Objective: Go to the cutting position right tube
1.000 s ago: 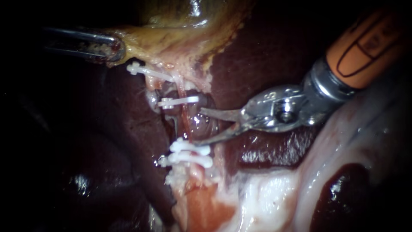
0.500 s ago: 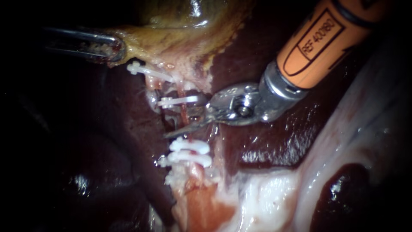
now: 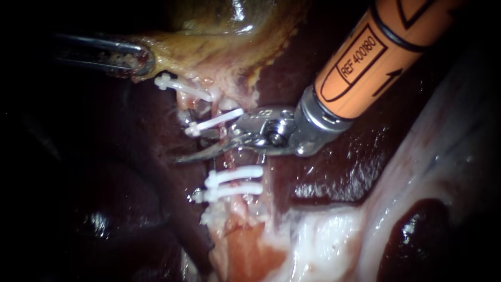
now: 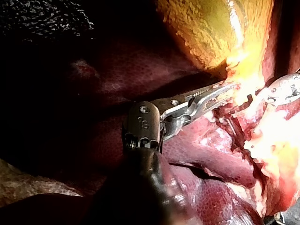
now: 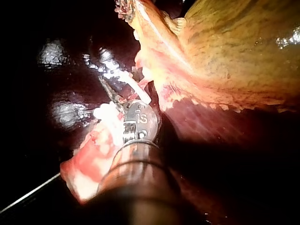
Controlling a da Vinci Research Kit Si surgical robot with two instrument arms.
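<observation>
Right instrument [image 3: 206, 146] blades spread astride tube [image 3: 227, 162] | left instrument [image 3: 136, 60] jaws pinched gallbladder [image 3: 209, 47] | tube judged soft, slippery: take between clips [image 3: 235, 173]

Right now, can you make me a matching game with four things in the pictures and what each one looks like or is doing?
Things:
1. left instrument
2. right instrument
3. clips
4. liver

Colour or state:
A. white
B. dark red
C. jaws shut on the gallbladder
D. jaws open, with a tube between them

Pairs: 1-C, 2-D, 3-A, 4-B.
</observation>
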